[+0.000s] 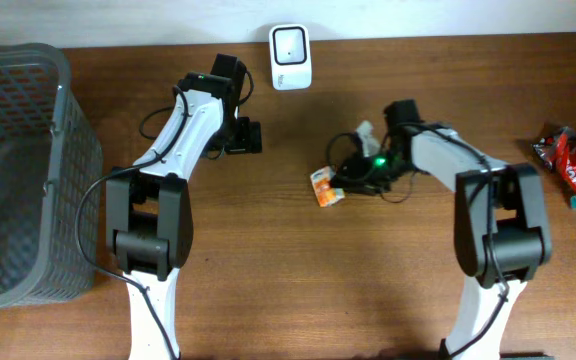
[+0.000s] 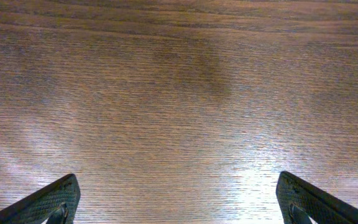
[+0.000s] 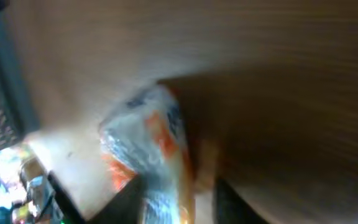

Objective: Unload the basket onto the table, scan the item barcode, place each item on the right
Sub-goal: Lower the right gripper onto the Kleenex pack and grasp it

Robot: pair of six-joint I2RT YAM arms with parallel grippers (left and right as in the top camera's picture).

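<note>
The item, a small orange and white packet (image 1: 326, 186), lies on the wooden table just left of my right gripper (image 1: 351, 178). The right wrist view is blurred; there the packet (image 3: 154, 143) reaches down between the two dark fingers of the right gripper (image 3: 179, 208). It sits against the left finger, with a strip of table showing before the right one. The white barcode scanner (image 1: 291, 57) stands at the table's far edge. My left gripper (image 1: 243, 137) hovers near the scanner, and its jaws (image 2: 179, 205) are wide open over bare wood.
A grey mesh basket (image 1: 68, 150) fills the left side of the table. Several red and blue snack packets (image 1: 573, 165) lie at the right edge. A black cable with a green light (image 1: 378, 163) runs by the right gripper.
</note>
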